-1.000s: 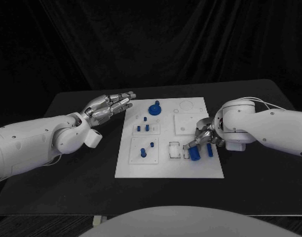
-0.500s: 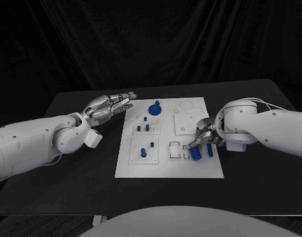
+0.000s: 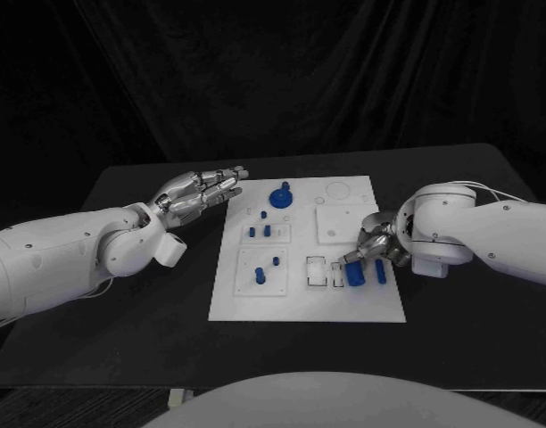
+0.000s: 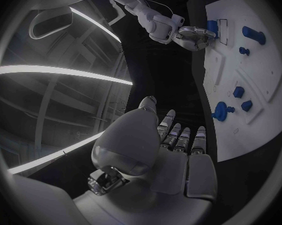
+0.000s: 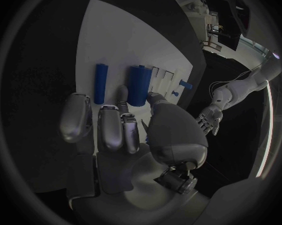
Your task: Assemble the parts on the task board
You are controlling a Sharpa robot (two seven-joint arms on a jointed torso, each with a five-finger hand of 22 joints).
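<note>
Head view shows the right robot hand (image 3: 366,252) low over the near right part of the task board (image 3: 305,303), its fingertips at a thick blue cylinder (image 3: 354,275) that lies beside a thinner blue rod (image 3: 378,272). From the right wrist, the thumb and a finger (image 5: 121,96) touch the cylinder's end, though whether they actually grip it cannot be told. To do this step well, the fingers should close on the cylinder's sides, lift it clear of the rod, and keep it level. The left robot hand (image 3: 196,193) hovers over the worktop (image 3: 119,312) just off the board's far left edge, fingers extended together, holding nothing. Further parts sit on the board: a round knob (image 3: 281,194) at the far end and a small peg (image 3: 259,275) nearer.
</note>
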